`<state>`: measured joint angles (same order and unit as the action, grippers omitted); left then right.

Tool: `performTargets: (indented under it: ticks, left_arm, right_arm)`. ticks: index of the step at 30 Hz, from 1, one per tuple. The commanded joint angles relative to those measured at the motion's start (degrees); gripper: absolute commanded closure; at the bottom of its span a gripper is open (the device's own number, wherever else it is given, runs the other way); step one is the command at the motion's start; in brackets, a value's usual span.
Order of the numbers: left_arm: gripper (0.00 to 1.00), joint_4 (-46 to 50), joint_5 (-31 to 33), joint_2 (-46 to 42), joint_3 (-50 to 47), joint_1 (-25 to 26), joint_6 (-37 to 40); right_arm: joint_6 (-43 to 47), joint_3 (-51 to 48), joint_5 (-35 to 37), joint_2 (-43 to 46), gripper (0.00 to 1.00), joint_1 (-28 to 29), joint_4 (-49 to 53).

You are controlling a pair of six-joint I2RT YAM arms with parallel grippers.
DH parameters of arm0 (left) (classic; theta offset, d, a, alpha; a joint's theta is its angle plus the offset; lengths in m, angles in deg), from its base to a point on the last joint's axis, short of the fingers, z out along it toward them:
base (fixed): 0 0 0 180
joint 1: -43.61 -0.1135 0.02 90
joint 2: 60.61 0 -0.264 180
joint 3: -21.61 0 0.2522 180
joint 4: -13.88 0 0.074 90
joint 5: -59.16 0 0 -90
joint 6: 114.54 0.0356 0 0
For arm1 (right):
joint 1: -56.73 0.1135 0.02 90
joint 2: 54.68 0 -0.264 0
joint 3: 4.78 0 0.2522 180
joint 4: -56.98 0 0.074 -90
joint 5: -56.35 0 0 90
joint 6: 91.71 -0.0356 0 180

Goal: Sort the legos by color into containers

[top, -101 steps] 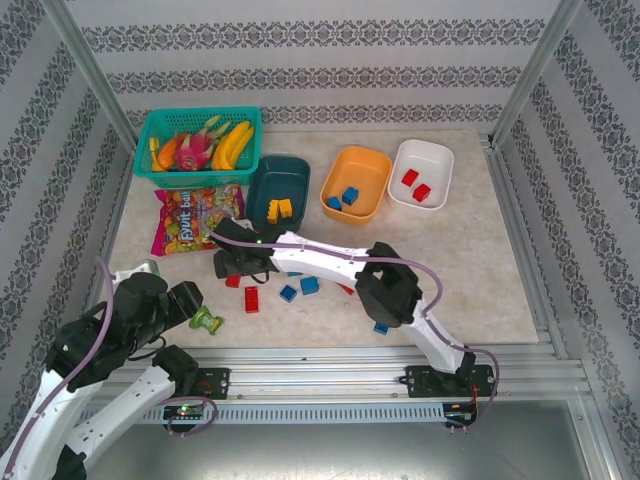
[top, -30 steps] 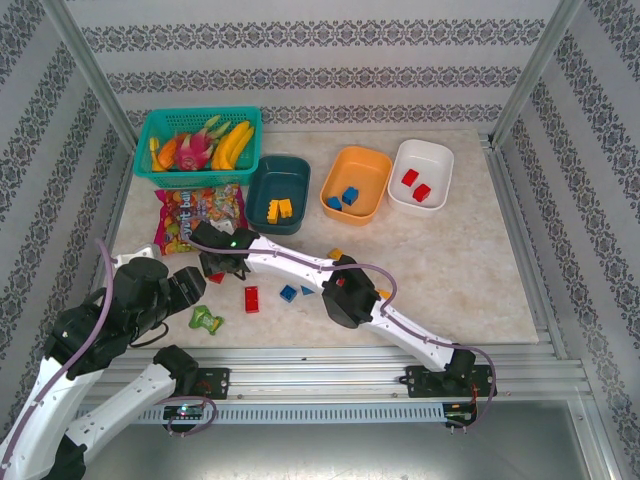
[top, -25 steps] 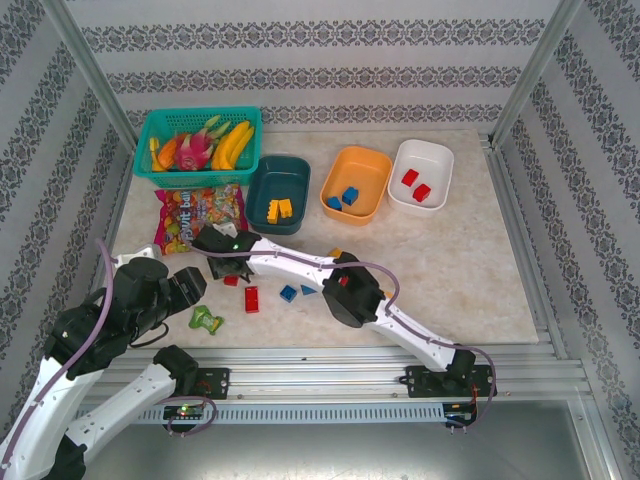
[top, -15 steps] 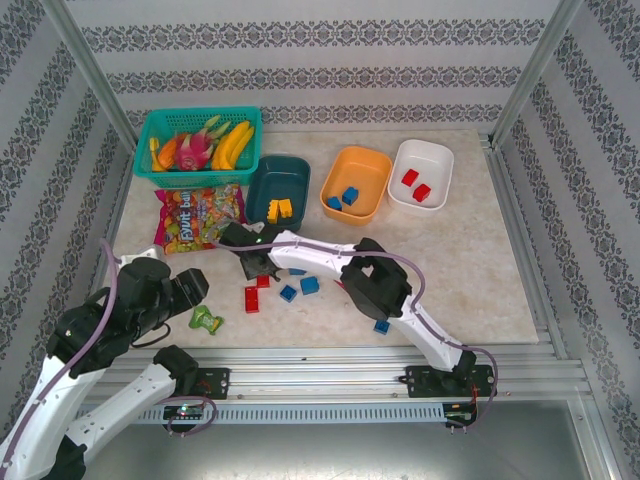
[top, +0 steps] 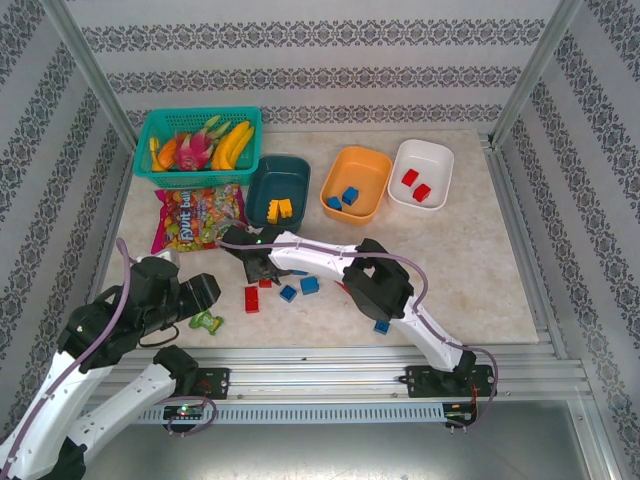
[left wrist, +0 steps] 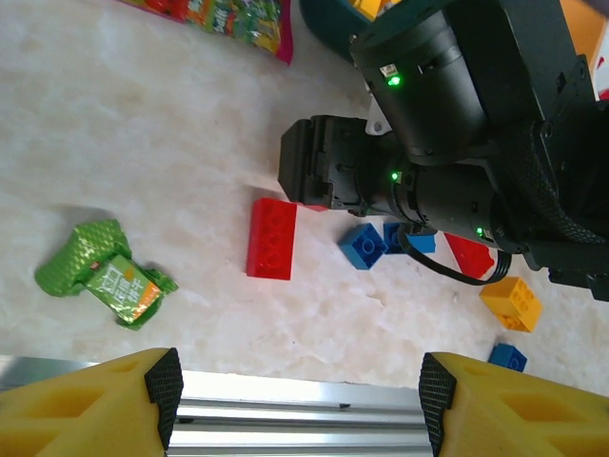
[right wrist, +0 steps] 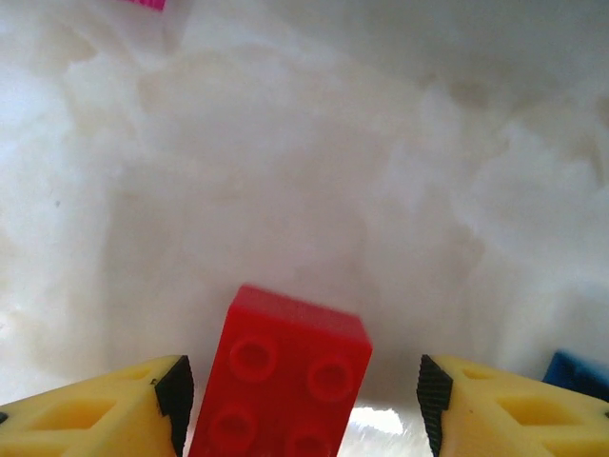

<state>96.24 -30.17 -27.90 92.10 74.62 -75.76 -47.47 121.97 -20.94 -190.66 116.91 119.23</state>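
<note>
My right gripper point(top: 258, 270) reaches left across the table, low over a small red lego point(top: 265, 283). In the right wrist view that red lego point(right wrist: 290, 371) lies between the open fingers, close to the left pad, with a clear gap to the right pad. A longer red lego point(left wrist: 271, 238), blue legos point(left wrist: 362, 246) and an orange one point(left wrist: 511, 303) lie nearby. My left gripper point(left wrist: 300, 386) is open over the table's near edge, holding nothing. The teal container point(top: 280, 178) holds yellow legos, the orange container point(top: 362, 168) blue ones, the white container point(top: 432, 160) red ones.
A green wrapped candy point(top: 207, 321) lies just in front of my left gripper point(top: 205, 295). The candy bag point(top: 195, 218) and the turquoise fruit basket point(top: 197, 145) sit at the back left. A metal rail point(left wrist: 304, 409) runs along the near edge.
My right gripper has slid to the right, the small red lego has moved right with it, and the jaws have narrowed around it. My left gripper has shifted right, toward the green candy.
</note>
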Motion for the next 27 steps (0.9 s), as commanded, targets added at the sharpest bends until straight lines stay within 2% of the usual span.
performTargets:
  ticks: [1, 7, 13, 22, 27]
  left_arm:
    - [0.30, -2.1, -3.7, -1.1, -0.9, -0.5, 1.3]
    - [0.30, -3.3, -6.9, -3.2, -2.6, -0.5, 1.6]
    - [0.30, -1.3, -6.9, -5.1, -2.8, -0.5, 1.5]
    - [0.30, 0.2, -6.4, -7.0, -3.4, -0.5, 1.4]
    - [0.30, -0.9, -6.2, -7.2, -3.6, -0.5, 1.1]
  right_arm:
    - [-7.9, -0.3, -1.1, 2.2, 0.36, 0.6, 4.0]
    - [-10.8, -0.1, -2.2, 0.2, 0.45, -0.5, 4.2]
    - [-10.4, 3.7, -1.6, -2.7, 0.56, -1.1, 5.5]
    - [-9.3, 7.3, -2.9, -5.8, 0.66, -1.7, 7.5]
    - [-7.6, 7.4, -1.4, -2.9, 0.81, -1.7, 7.8]
